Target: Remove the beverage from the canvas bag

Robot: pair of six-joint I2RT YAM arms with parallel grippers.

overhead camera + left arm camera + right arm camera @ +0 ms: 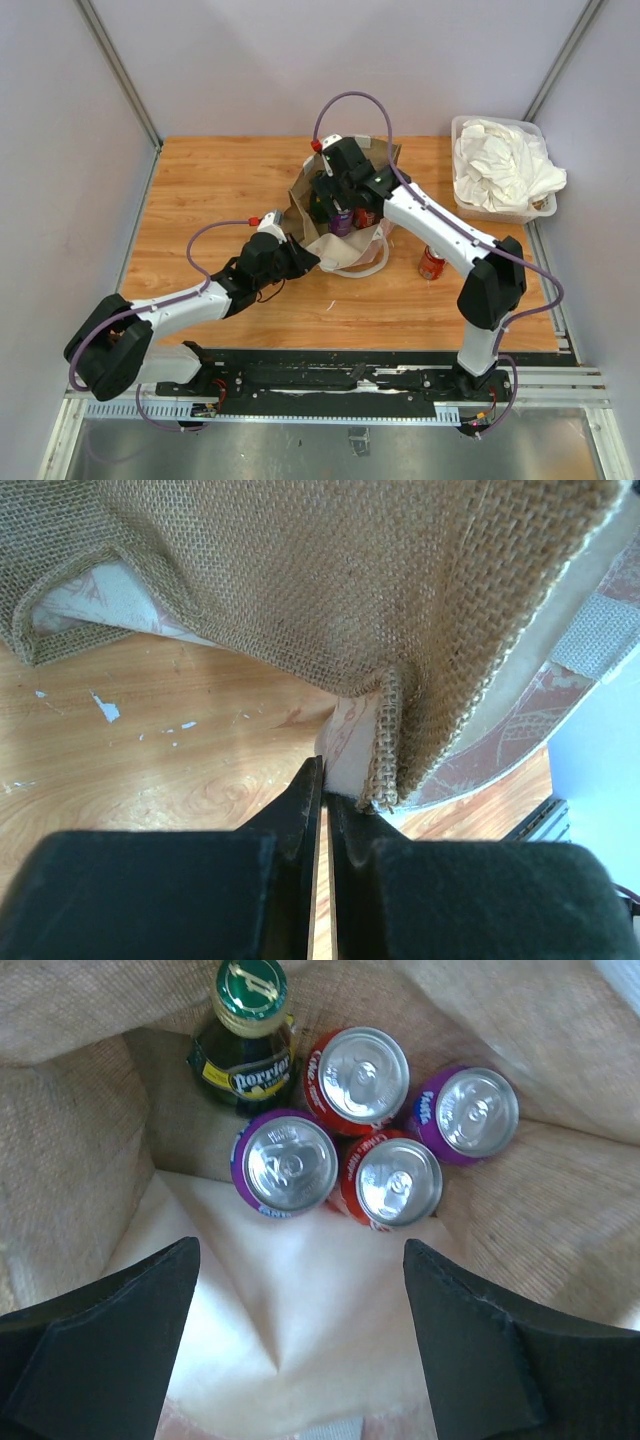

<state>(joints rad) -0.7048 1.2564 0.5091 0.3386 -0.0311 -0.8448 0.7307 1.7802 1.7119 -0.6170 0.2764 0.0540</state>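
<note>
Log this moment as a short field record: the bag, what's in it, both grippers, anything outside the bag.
bag: canvas bag, open, mid-table
inside: green bottle, two red cans, two purple cans, upright
left gripper: shut on the bag's edge
right gripper: open, over the bag's mouth, holding nothing
outside: loose red can on the table; bin of white cloths

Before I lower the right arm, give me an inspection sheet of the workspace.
Surface: wooden table, small pale chips near the bag.
Job's things: bag open; inside stand a green bottle, two red cans, two purple cans; a loose can stands on the table to its right.
Clutter: bin of white cloths, far right corner.
End effectors: left end effector shut on the bag's edge; right end effector open above the cans.
Cables: purple cables loop off both arms.
Surroundings: plain walls, metal rail at the near edge.
</note>
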